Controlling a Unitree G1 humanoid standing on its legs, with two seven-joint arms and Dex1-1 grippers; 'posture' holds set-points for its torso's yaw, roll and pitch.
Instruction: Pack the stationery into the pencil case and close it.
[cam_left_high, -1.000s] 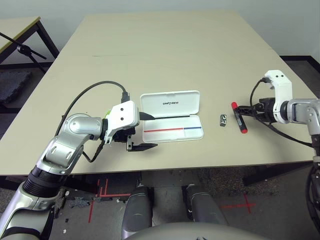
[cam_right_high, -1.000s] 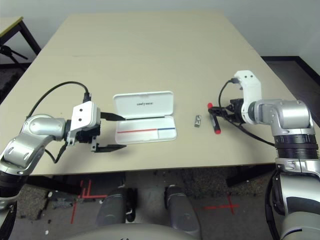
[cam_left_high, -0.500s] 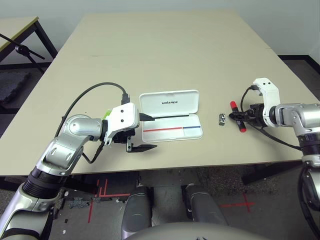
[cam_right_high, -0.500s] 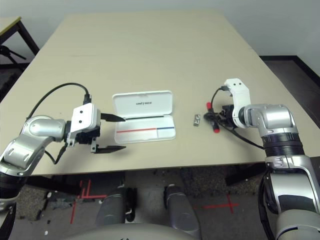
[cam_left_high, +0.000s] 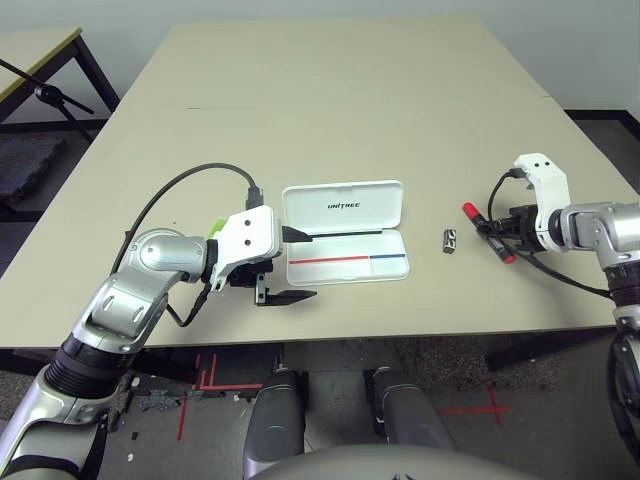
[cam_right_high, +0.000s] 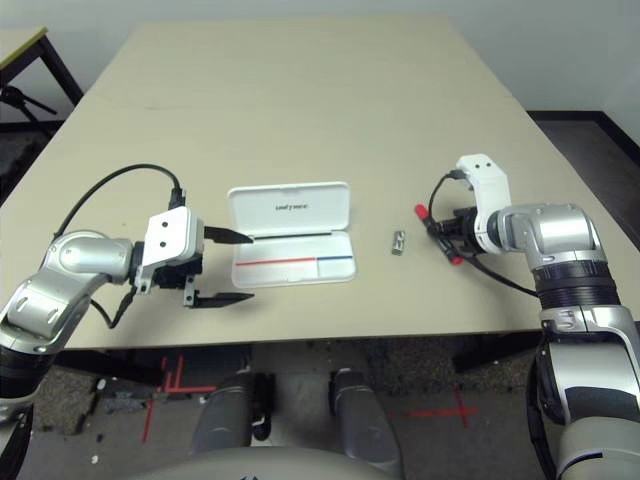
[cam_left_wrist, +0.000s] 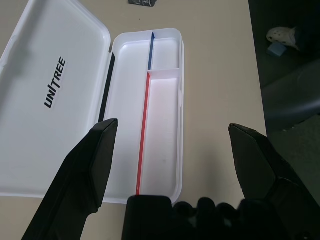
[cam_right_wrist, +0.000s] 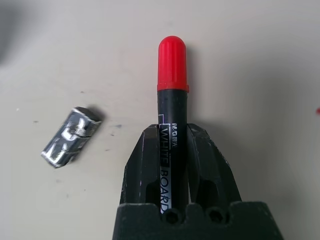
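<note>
**Right gripper clamped on the marker, case lying open**

Start at the pencil case (cam_left_high: 345, 232): you see it flat on the table (cam_left_high: 330, 90) with its lid (cam_left_high: 342, 208) thrown back on the far side and its tray (cam_left_high: 347, 267) on the near side, a red-and-blue stripe running along the inside. In the left wrist view you can't make out any item inside the tray.

To the right of the case, just beside it, you have the small silver-and-black metallic piece (cam_left_high: 449, 241) lying on the tabletop. Further right of the case, past that piece, your right gripper (cam_right_wrist: 172, 150) has its two fingers pressed together on the black barrel of the marker (cam_left_high: 488, 233). The red cap (cam_right_wrist: 172, 62) sticks out beyond the fingertips, on the side facing the case. Whether the marker rests on the table or is lifted off it, you cannot tell.

On the left of the case, your left gripper (cam_left_high: 292, 265) sits with its fingers spread wide, gripping nothing. One fingertip reaches the case's left end near the hinge; the other is nearer you, clear of the tray.

Left of the case again, behind the left gripper's white housing, a sliver of the lime-green highlighter (cam_left_high: 214, 227) peeks out.
</note>
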